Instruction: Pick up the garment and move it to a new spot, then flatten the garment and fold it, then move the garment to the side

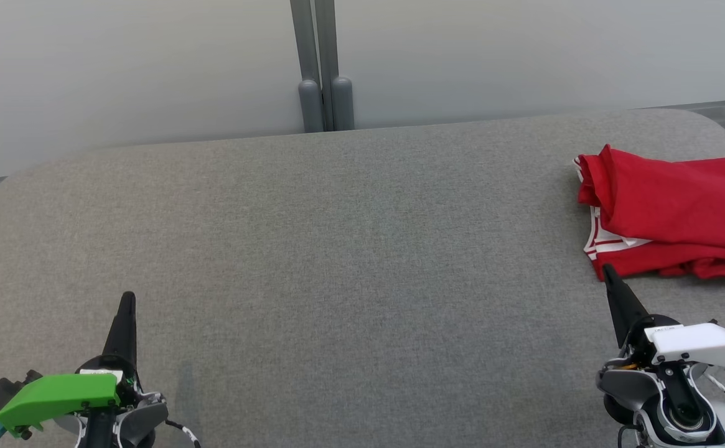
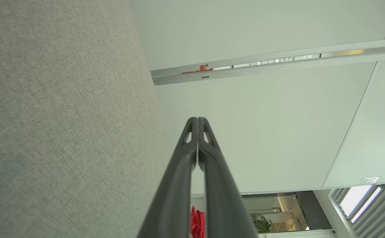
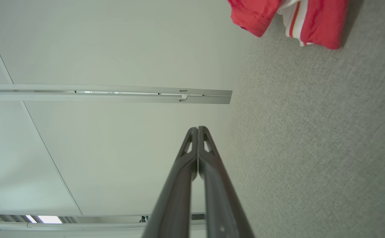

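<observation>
Garment: solid red, with a white trim band carrying thin red stripes along one edge.
Surface: mid-grey, fine heathered weave, no print.
Left gripper: black jaws; bright green cover.
Right gripper: black jaws; white cover.
Wall panels: plain off-white.
Posts: plain grey.

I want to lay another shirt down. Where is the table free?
Free: the whole middle and left of the table, from the left gripper to the far edge. Crowded: the right end, where the red garment lies, right gripper close by it.
</observation>
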Available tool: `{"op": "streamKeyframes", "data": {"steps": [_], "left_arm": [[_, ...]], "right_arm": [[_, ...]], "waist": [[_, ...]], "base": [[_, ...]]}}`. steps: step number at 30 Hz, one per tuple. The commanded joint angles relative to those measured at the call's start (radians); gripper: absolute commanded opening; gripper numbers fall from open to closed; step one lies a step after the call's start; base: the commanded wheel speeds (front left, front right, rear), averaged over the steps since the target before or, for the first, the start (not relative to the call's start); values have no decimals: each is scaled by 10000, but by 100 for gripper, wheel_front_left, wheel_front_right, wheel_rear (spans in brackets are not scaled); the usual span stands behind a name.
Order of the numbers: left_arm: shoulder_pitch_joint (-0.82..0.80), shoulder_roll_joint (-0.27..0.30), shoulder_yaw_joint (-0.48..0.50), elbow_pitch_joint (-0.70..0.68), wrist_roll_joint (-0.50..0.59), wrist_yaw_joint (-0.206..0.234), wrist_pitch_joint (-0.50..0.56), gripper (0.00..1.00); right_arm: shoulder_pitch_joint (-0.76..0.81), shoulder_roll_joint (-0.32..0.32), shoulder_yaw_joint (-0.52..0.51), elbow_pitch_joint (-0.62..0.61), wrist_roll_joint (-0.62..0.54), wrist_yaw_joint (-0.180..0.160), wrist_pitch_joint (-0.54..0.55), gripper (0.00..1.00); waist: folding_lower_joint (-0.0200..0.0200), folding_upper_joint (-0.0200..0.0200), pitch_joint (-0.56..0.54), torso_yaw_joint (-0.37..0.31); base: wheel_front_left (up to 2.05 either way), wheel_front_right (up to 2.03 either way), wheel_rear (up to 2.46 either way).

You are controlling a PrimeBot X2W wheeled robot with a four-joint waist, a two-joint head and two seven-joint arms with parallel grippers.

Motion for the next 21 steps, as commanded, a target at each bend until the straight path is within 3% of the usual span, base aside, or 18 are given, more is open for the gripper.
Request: {"op": "streamKeyframes", "data": {"steps": [1, 12, 21], "left_arm": [[-153, -3, 43, -71, -217, -57, 60, 0], [-252, -55, 62, -107, -970, -66, 273, 0], [-235, -50, 58, -97, -911, -65, 264, 0]], "right_arm": [[140, 52, -94, -96, 180, 4, 87, 0], [220, 205, -386, -236, 694, 4, 298, 0], [214, 195, -372, -227, 665, 2, 294, 0]], "waist": [[0, 0, 9, 13], [0, 0, 67, 105], [0, 0, 67, 105]], "base": [[0, 0, 0], [0, 0, 0], [0, 0, 0]]}}
